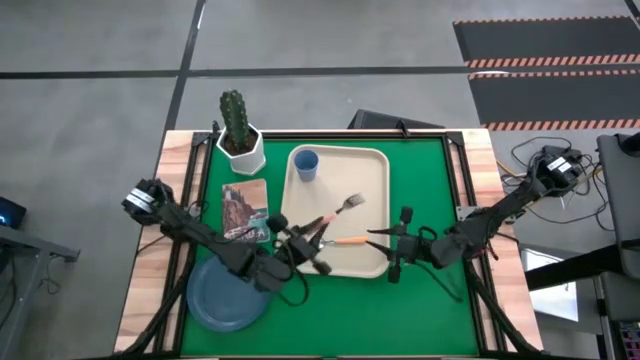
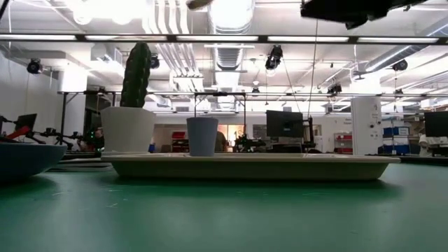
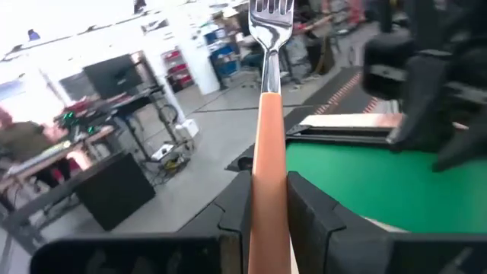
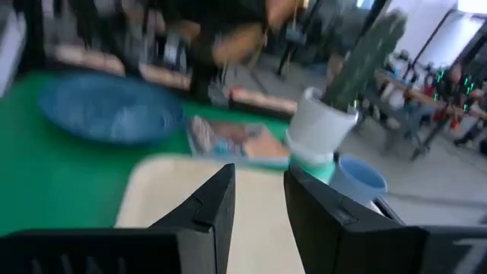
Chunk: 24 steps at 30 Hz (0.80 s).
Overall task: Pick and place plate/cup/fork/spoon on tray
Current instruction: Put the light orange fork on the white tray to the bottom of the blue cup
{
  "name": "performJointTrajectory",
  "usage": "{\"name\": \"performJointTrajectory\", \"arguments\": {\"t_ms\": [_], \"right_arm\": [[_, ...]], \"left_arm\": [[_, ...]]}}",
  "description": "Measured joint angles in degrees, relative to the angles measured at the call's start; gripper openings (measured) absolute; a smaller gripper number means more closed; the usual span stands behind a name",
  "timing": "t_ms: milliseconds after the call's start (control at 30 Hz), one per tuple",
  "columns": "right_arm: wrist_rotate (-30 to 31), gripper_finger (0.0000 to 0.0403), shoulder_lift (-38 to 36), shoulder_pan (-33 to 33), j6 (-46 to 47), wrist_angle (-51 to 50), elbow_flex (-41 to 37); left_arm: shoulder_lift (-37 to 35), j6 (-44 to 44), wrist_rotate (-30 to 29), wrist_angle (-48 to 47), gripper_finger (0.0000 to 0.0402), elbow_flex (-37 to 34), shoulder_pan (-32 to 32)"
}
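The fork (image 1: 343, 208) hangs over the beige tray (image 1: 372, 170), tines toward the far right, with my left gripper (image 1: 310, 238) shut on its orange handle. The blue cup (image 1: 306, 165) stands upright in the tray's far left corner and also shows in the low view (image 2: 202, 136). A second orange handle (image 1: 350, 240), probably the spoon's, lies near the tray's near edge. The blue plate (image 1: 222, 298) rests on the green mat at the near left, partly under my left arm. My right gripper (image 1: 386, 248) stands open at the tray's near right corner, with nothing between its fingers (image 4: 217, 202). My left gripper pinches the fork's orange handle (image 3: 268, 164) between its two fingers (image 3: 232, 213). The fingers lie level and along the handle, coming from the table's near left. The fork sticks straight out ahead of them, its tines (image 3: 272, 15) foremost, lifted clear of the tray.
A white pot with a green cactus (image 1: 240, 140) stands at the far left by the tray. A picture card (image 1: 245, 210) lies between the pot and the plate. Open green mat (image 1: 380, 320) stretches along the near side.
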Motion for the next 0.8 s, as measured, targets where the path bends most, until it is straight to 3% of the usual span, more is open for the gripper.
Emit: {"name": "performJointTrajectory", "arguments": {"t_ms": [200,333,433,567,667,800], "right_arm": [[-4.4,0.0103,4.5,-0.8,-8.9,33.8,-8.0],[-4.3,0.0103,8.5,-2.5,-9.3,48.5,-11.1],[-4.4,0.0107,11.0,-4.8,-4.0,53.1,-11.7],[-7.6,0.0132,14.1,-8.0,2.7,51.8,-10.1],[-12.1,0.0154,16.4,-9.6,4.1,52.0,-7.6],[-12.6,0.0177,18.2,-10.9,3.7,52.1,-4.2]], "left_arm": [[5.7,0.0,-0.1,9.2,0.004,0.1,2.5],[8.1,0.0,0.0,14.5,0.004,0.3,2.8],[9.0,0.0,0.6,16.5,0.004,0.3,2.8],[9.8,-1.4,3.0,16.6,0.004,0.3,2.8],[9.9,-1.5,3.1,17.0,0.004,0.3,2.9],[10.0,-1.5,3.2,16.7,0.004,0.3,2.9]]}}
